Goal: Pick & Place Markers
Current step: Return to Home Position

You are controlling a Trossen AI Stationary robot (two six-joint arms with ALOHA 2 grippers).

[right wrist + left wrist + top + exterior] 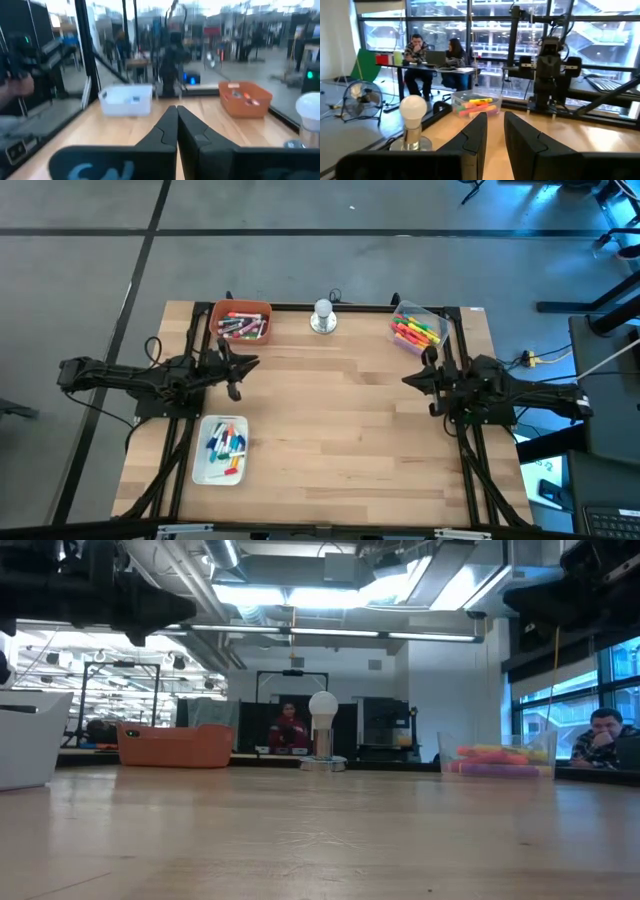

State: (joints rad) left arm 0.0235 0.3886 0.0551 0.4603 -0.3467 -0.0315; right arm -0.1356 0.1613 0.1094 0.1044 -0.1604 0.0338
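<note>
A: Found the markers [241, 327] where on the table [340, 430]?

B: Saw them in three bins. Noted one lot, mostly red and dark, in the orange bin [263, 309] at the far left corner. Noted a second lot, orange, yellow, green and pink, in the clear bin [442, 316] at the far right corner. Found the third lot, blue, red and white-bodied, in the white bin [199, 468] beside the left edge, toward the near left corner.

A: And between the two far bins?

B: Noticed a silver stand [322, 316] with a round white top, upright at the middle of the far edge, apart from both bins.

A: Located the left gripper [245, 366] where?

B: Above the table near its left edge, between the orange bin and the white bin, touching neither. Pointed across toward the right edge. Showed its fingers a narrow gap apart in the left wrist view, empty.

A: And the right gripper [412, 378]?

B: Above the table near its right edge, just on the near side of the clear bin, not touching it. Pointed across toward the left edge. Showed its fingers pressed together in the right wrist view, gripping nothing.

A: Saw something beyond the table?

B: Yes, two people [417, 49] seated in the room, well beyond the far right corner, behind the clear bin as seen from the left wrist.
</note>
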